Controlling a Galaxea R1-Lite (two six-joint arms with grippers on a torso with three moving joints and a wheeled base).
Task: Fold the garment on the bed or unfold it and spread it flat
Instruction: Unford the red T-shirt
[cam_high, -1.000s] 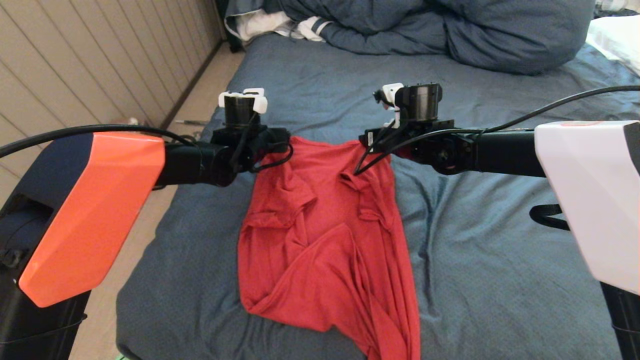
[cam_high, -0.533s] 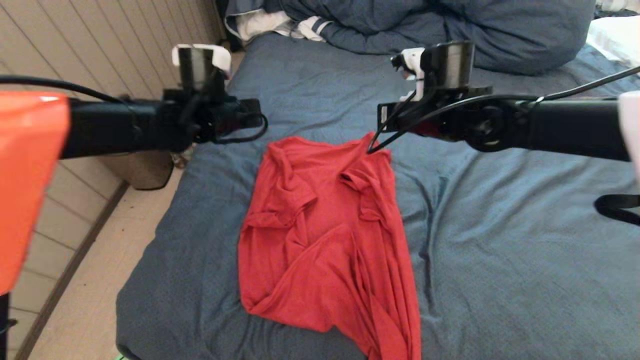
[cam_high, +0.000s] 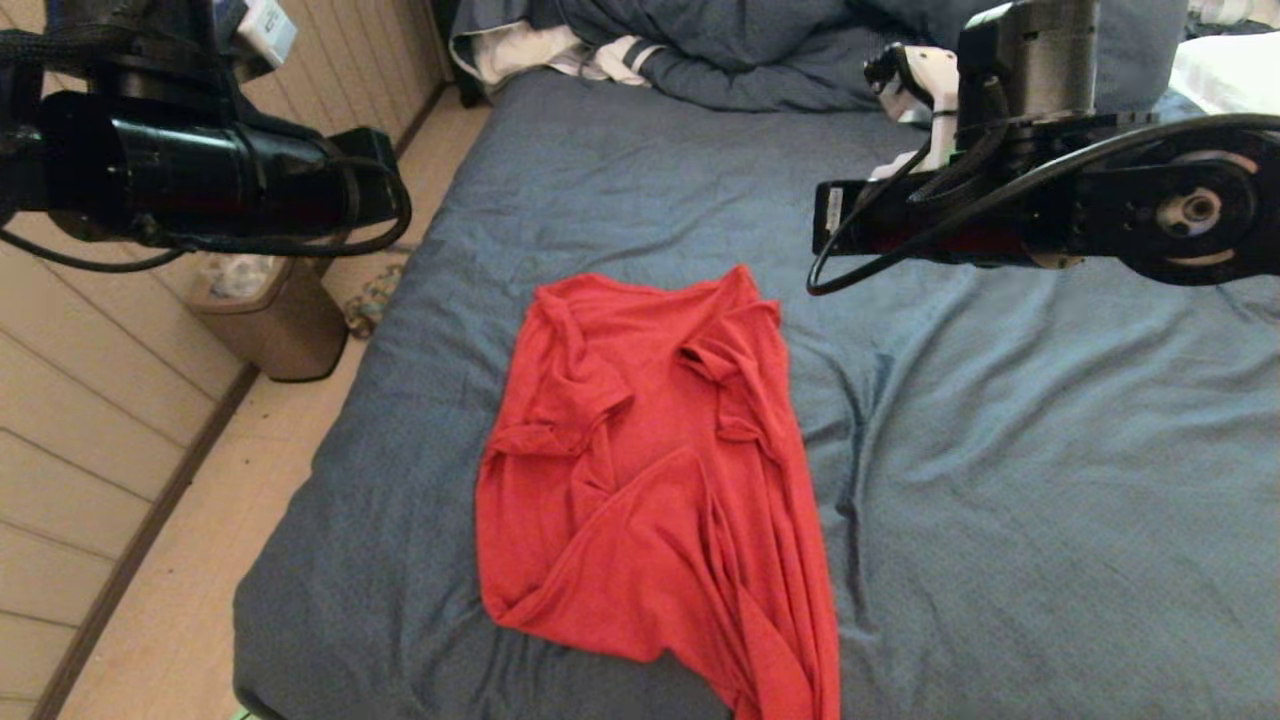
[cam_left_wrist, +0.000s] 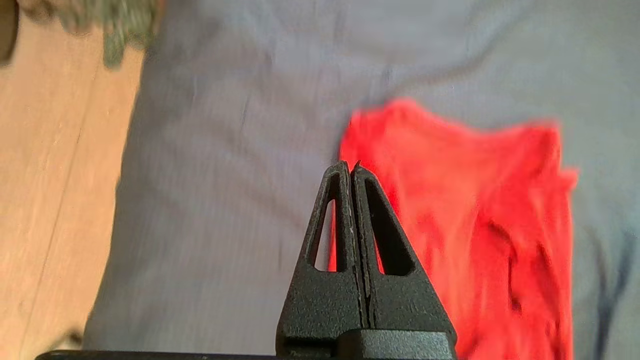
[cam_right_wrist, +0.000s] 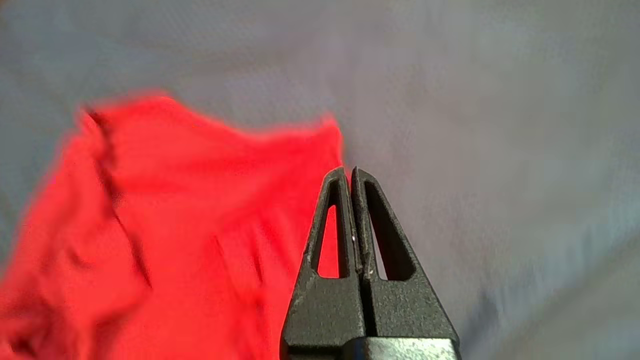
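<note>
Shirt (cam_high: 655, 470): red, short-sleeved, lying crumpled on the bed (cam_high: 1000, 480). It sits near the middle of the slate-blue sheet, somewhat toward my left, with its far edge bunched into two peaks and its near edge trailing toward the foot of the mattress at the lower side of the head view. Folds and creases run across the cloth, and a sleeve is doubled over on each side. Only the plain red side shows.

My left gripper (cam_left_wrist: 351, 167) is clenched: both black fingers press together tip to tip, with nothing between them. It hangs above the bed, its tips lined up with the shirt's far corner on my left side, clear of the cloth. In the head view my left arm (cam_high: 210, 180) sits high at the upper left, over the floor beside the bed.

My right gripper (cam_right_wrist: 349, 172) is likewise clenched and empty, fingers pressed flat against each other. It hangs above the sheet, its tips lined up with the shirt's other far corner, not touching the cloth. My right arm (cam_high: 1050, 200) crosses the upper right of the head view, above the bed.

Duvet (cam_high: 850, 50): dark blue, bunched at the far end of the bed, well apart from the shirt. A brown bin (cam_high: 270, 320) stands on the floor by the panelled wall, left of the bed.
</note>
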